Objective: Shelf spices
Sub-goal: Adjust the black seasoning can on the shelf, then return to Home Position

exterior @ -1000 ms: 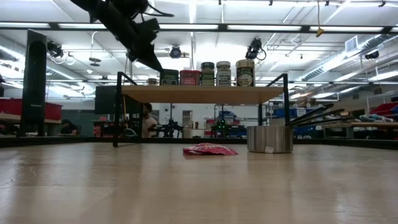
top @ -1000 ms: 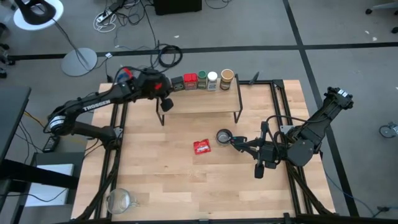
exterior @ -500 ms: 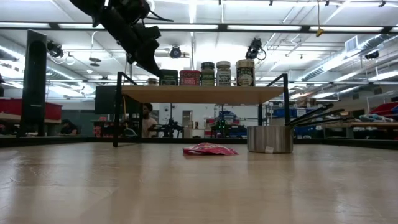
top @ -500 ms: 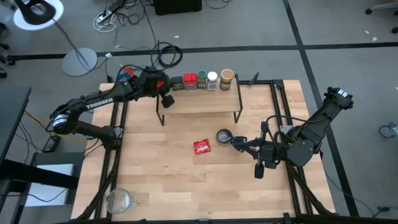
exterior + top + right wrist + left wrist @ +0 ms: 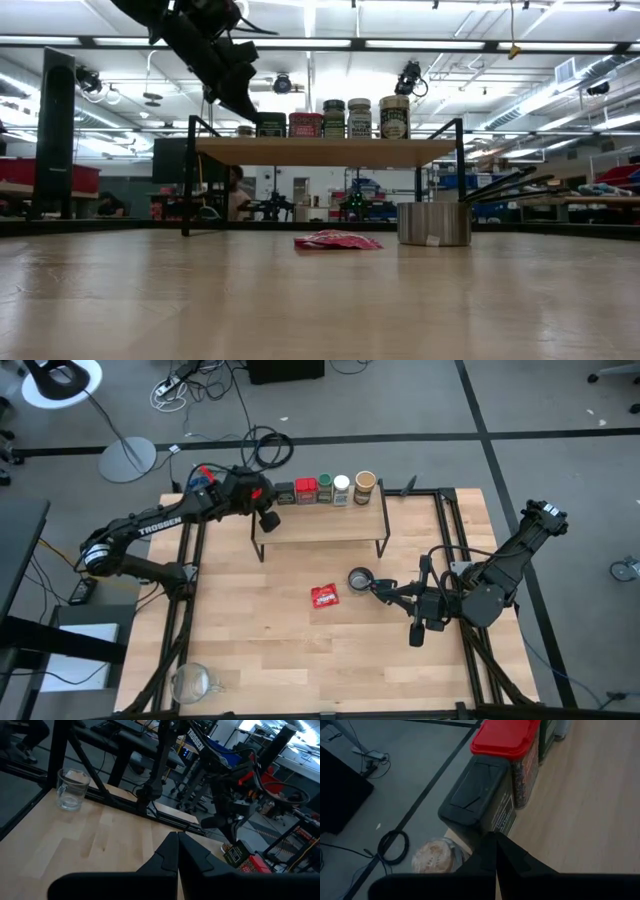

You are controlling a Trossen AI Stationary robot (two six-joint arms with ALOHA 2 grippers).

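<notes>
Five spices stand in a row along the far edge of the shelf [image 5: 320,525]: a dark square tin [image 5: 285,493], a red tin [image 5: 305,490], a green jar [image 5: 324,487], a white-capped jar [image 5: 341,489] and a tan-lidded jar [image 5: 365,486]. My left gripper [image 5: 268,520] is shut and hovers over the shelf's left end. In its wrist view its tips [image 5: 495,837] point at the dark tin [image 5: 480,795], with the red tin [image 5: 507,740] behind it. My right gripper [image 5: 385,590] is shut and waits high at the table's right side, by the metal cup. My left gripper's shut tips [image 5: 494,836] come slanting down from the table's left at the dark tin's side near its base [image 5: 502,820]. I cannot tell whether they touch it. The tin stands upright on the shelf.
A flat red packet [image 5: 324,596] and a round metal cup [image 5: 358,577] lie on the tabletop in front of the shelf. A clear glass [image 5: 190,680] stands at the near left corner. Bare wood spreads across the table's near half.
My left gripper has moved a little toward the far edge and the dark tin, staying shut, and is still moving. The spices have not moved.
</notes>
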